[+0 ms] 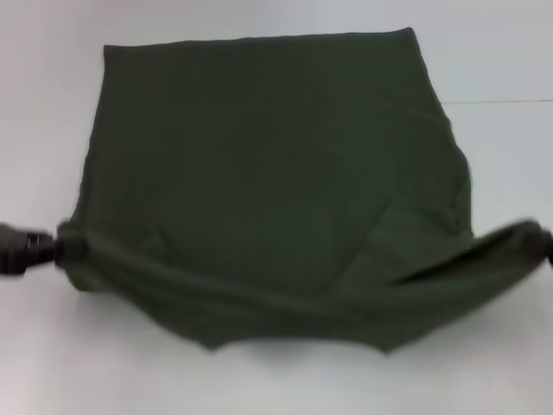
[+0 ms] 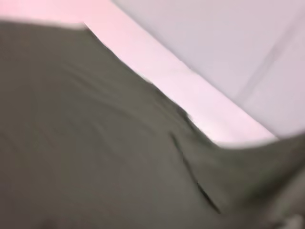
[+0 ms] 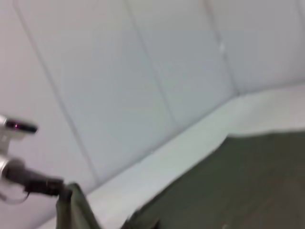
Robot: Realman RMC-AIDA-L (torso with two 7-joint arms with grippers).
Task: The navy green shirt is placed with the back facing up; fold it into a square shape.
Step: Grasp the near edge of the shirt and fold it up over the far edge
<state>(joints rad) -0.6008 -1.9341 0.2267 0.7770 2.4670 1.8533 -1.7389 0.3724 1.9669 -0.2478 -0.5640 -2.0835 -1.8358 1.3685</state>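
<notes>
The navy green shirt (image 1: 268, 173) lies plain side up on the white table (image 1: 501, 69), its far part flat. Its near edge is lifted and stretched between my two grippers, sagging in the middle. My left gripper (image 1: 57, 246) is shut on the shirt's near left corner, at the view's left edge. My right gripper (image 1: 544, 244) holds the near right corner at the view's right edge and is mostly cut off. The left wrist view is mostly filled by the shirt's cloth (image 2: 95, 143). The right wrist view shows the shirt (image 3: 248, 181) and, farther off, the left gripper (image 3: 59, 190) pinching its corner.
White table surface (image 1: 276, 389) lies in front of the shirt and on both sides. A pale wall with panel seams (image 3: 143, 71) rises behind the table edge in the right wrist view.
</notes>
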